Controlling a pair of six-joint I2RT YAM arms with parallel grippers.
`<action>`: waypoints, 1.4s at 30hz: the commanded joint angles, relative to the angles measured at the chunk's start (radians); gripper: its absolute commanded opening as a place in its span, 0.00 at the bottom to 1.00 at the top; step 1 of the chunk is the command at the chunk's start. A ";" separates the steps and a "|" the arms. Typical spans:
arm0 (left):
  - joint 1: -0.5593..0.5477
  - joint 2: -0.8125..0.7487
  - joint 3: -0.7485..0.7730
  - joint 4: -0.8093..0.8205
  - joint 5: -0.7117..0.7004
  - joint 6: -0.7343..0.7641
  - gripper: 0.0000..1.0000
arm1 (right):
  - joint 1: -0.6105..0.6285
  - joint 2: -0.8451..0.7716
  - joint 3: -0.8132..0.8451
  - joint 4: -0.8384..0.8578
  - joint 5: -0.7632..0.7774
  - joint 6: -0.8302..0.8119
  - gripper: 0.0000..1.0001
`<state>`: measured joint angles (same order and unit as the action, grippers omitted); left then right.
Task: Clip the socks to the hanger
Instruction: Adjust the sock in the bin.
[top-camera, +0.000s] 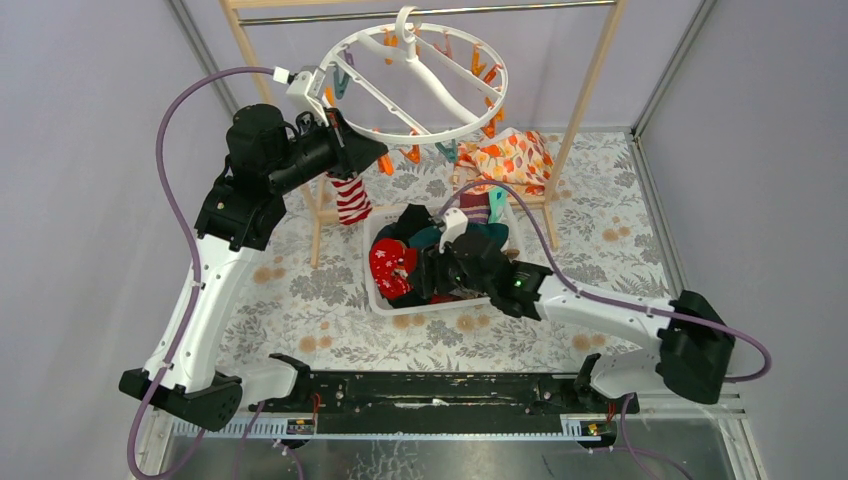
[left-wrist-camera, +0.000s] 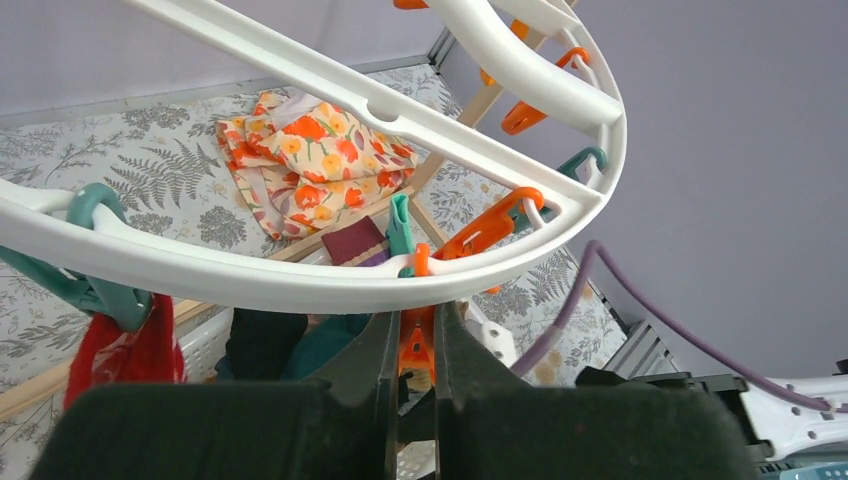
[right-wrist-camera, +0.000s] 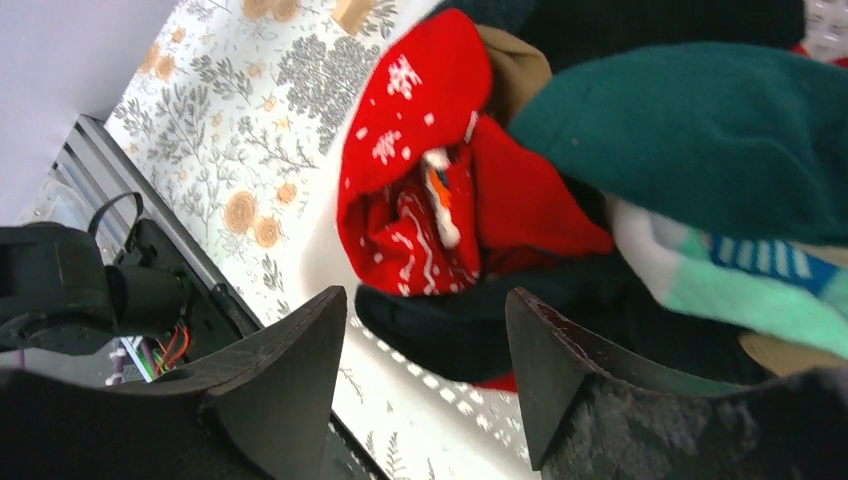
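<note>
The white ring hanger (top-camera: 420, 80) hangs from a metal bar, with orange and teal clips dangling from it. My left gripper (top-camera: 370, 155) is raised at the ring's near left edge. In the left wrist view it (left-wrist-camera: 417, 350) is shut on an orange clip (left-wrist-camera: 416, 345) just under the ring (left-wrist-camera: 300, 285). A red-white striped sock (top-camera: 350, 198) hangs from a teal clip (left-wrist-camera: 90, 290). My right gripper (top-camera: 428, 270) is open and empty, low over the socks in the basket. Its jaws (right-wrist-camera: 425, 330) straddle a black sock (right-wrist-camera: 470, 320), beside a red snowflake sock (right-wrist-camera: 420, 190) and a dark teal sock (right-wrist-camera: 700, 130).
The white basket (top-camera: 378, 296) stands mid-table on the floral cloth. An orange flower-print cloth (top-camera: 510, 158) lies behind it. The wooden rack's legs (top-camera: 580, 110) flank the hanger. A light green sock (right-wrist-camera: 720, 280) lies in the pile.
</note>
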<state>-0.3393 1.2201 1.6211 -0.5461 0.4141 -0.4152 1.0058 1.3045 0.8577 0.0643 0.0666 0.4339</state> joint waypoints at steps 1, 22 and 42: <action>0.007 -0.001 0.020 -0.008 0.027 0.026 0.00 | 0.010 0.075 0.102 0.185 -0.009 0.039 0.65; 0.007 -0.005 0.027 -0.008 0.024 0.051 0.00 | 0.010 0.295 0.184 0.250 -0.015 0.343 0.56; 0.006 -0.016 0.036 -0.009 0.017 0.058 0.00 | -0.016 0.358 0.213 0.396 0.117 0.443 0.08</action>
<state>-0.3393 1.2201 1.6215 -0.5552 0.4202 -0.3843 1.0039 1.6733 1.0290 0.3851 0.1455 0.8745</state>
